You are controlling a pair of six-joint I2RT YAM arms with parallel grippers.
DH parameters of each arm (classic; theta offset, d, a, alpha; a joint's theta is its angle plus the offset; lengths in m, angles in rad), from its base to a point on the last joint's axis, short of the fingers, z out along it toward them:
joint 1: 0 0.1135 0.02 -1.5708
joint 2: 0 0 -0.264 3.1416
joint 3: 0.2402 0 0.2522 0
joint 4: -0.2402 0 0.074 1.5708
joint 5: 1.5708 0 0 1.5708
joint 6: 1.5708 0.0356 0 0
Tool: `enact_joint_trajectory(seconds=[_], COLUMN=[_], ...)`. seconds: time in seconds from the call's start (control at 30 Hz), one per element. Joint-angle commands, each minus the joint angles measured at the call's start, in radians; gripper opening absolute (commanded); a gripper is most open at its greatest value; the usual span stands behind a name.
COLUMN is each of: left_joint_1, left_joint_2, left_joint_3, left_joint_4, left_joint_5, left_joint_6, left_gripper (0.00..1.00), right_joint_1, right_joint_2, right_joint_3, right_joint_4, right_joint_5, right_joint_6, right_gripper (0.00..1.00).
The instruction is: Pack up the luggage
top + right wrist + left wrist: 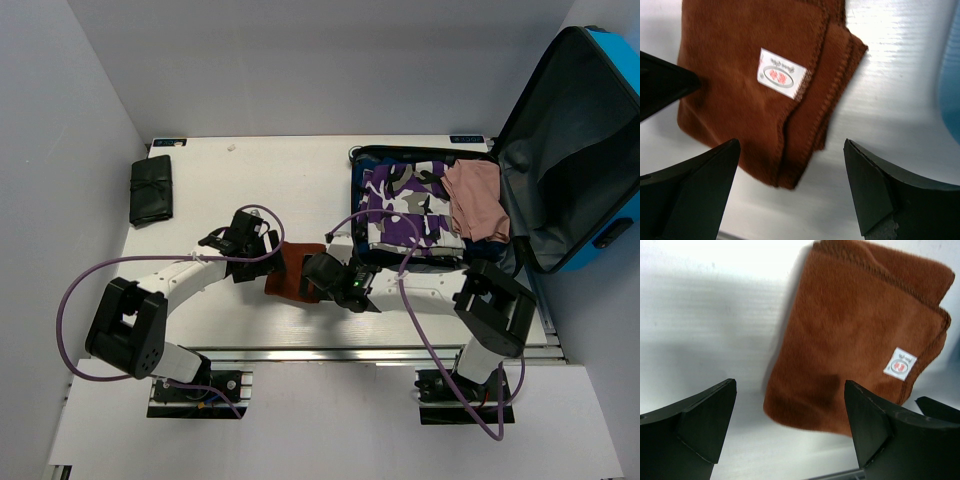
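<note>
Both released and spread wide, our left gripper (790, 385) and right gripper (791, 143) flank the cloth (288, 272), luggage (575, 150) beyond our right.

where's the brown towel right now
In the top view the folded brown towel lies flat on the table near centre, between the left gripper and right gripper, just left of the open luggage.

Bare surface (260, 190) runs along the far edge between the pouch (152, 190) at the left edge and the open luggage (565, 170) filling the far right corner and walling the right edge.
</note>
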Motion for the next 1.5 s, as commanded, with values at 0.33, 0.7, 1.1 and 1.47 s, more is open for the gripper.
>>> enact_joint_trajectory(seconds=[0.33,0.7,1.1,1.47], left_joint_1=[0.031,0.02,0.0,-0.175], left_joint_2=[0.076,0.011,-0.244,0.073], left_joint_3=[-0.074,-0.129,0.024,0.36], left_joint_4=[0.173,0.271,0.323,0.426], left_joint_5=[0.133,0.295,0.45,0.538], left_joint_6=[0.055,0.07,0.043,0.016], left_gripper=[0.86,0.0,0.0,0.0], right_joint_1=[-0.018,-0.02,-0.087,-0.3], right_joint_2=[0.211,0.152,-0.157,-0.425], right_joint_3=[0.111,0.096,0.134,0.068], right_joint_4=[0.009,0.226,0.08,-0.193], right_joint_5=[0.016,-0.071,-0.085,-0.045], right_joint_6=[0.126,-0.13,-0.41,-0.492], right_gripper=[0.81,0.0,0.0,0.0])
